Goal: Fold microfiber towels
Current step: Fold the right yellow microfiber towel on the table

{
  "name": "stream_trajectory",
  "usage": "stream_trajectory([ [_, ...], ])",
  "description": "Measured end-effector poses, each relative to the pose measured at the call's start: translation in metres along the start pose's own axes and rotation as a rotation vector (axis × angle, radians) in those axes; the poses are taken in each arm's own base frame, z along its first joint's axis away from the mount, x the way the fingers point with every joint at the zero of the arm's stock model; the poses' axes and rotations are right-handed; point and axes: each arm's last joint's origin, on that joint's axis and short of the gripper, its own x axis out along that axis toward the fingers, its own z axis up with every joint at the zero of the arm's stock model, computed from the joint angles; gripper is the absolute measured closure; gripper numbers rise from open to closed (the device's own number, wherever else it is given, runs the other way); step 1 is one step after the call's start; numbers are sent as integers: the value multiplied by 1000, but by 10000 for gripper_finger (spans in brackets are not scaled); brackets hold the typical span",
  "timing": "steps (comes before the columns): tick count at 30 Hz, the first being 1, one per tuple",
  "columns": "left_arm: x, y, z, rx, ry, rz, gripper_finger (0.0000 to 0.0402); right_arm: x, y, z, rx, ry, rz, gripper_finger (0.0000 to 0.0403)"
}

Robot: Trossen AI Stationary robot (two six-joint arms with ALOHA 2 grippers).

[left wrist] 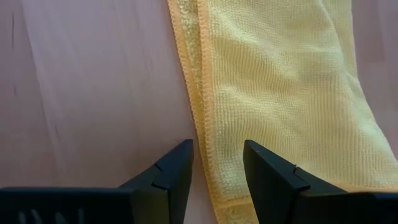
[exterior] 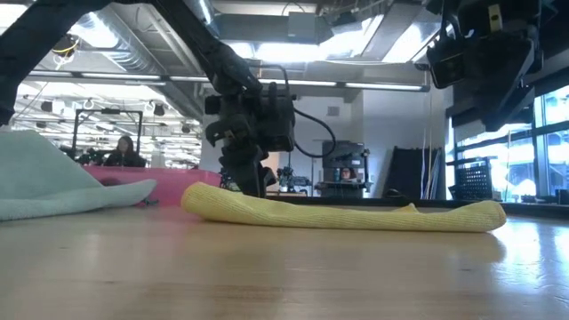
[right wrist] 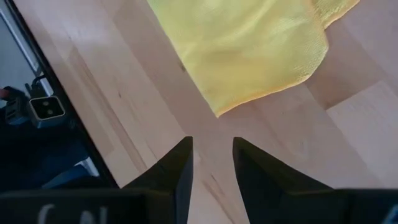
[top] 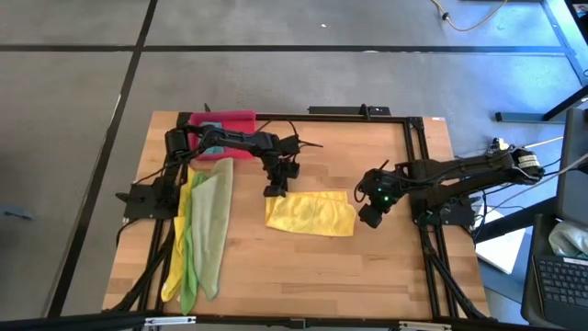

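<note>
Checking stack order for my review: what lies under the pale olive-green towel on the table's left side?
Under the pale olive-green towel a bright green towel and a yellow towel stick out along its left edge. How far they extend underneath, or whether anything else lies there, is covered.

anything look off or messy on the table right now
Nothing is spilled or damaged. The yellow towel at mid-table lies folded but uneven, its edges not squared. The other towels lie in a loose, overlapping heap along the left side, unfolded. The pink tray sits at the far edge.
</note>
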Motion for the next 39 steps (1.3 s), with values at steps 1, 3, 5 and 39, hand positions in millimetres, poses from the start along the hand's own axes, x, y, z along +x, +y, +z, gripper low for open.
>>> stream_trajectory([
  [1, 1, -1, 0, -3, 1, -1, 262, 0, 0, 0, -1, -7, -5, 286],
  [3, 2, -2, 1, -3, 4, -1, 262, 0, 0, 1, -1, -20, -16, 286],
  [5, 3, -4, 2, -17, 9, 3, 262, 0, 0, 1, -3, -32, -22, 286],
  [39, -11, -9, 12, -21, 67, -12, 319, 0, -1, 4, -7, -94, -55, 286],
])
